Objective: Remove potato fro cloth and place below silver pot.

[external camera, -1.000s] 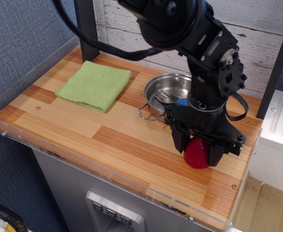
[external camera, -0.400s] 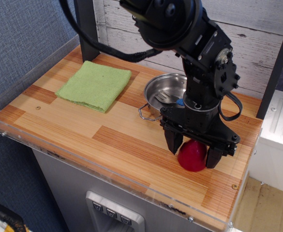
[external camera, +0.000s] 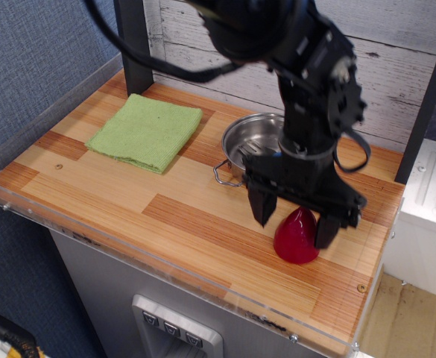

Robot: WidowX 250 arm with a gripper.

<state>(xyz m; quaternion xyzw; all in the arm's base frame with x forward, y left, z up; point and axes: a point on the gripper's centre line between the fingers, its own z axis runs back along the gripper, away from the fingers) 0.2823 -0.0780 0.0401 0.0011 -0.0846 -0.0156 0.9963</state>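
Observation:
The dark-red potato (external camera: pixel 295 239) stands upright on the wooden table, point up, at the front right, in front of the silver pot (external camera: pixel 257 140). My gripper (external camera: pixel 293 218) is open, its two black fingers raised and spread on either side of the potato's tip, clear of it. The light-green cloth (external camera: pixel 145 130) lies flat at the back left with nothing on it. The arm hides the right part of the pot.
A blue-handled spatula (external camera: pixel 266 153) lies in the pot. A clear plastic rim (external camera: pixel 165 262) runs along the table's front and left edges. A dark post (external camera: pixel 132 41) stands at the back left. A white cabinet (external camera: pixel 430 216) is at the right.
My gripper opened, let go of the potato and moved a little sideways. The potato now rests on the table, slightly left of where it was held.

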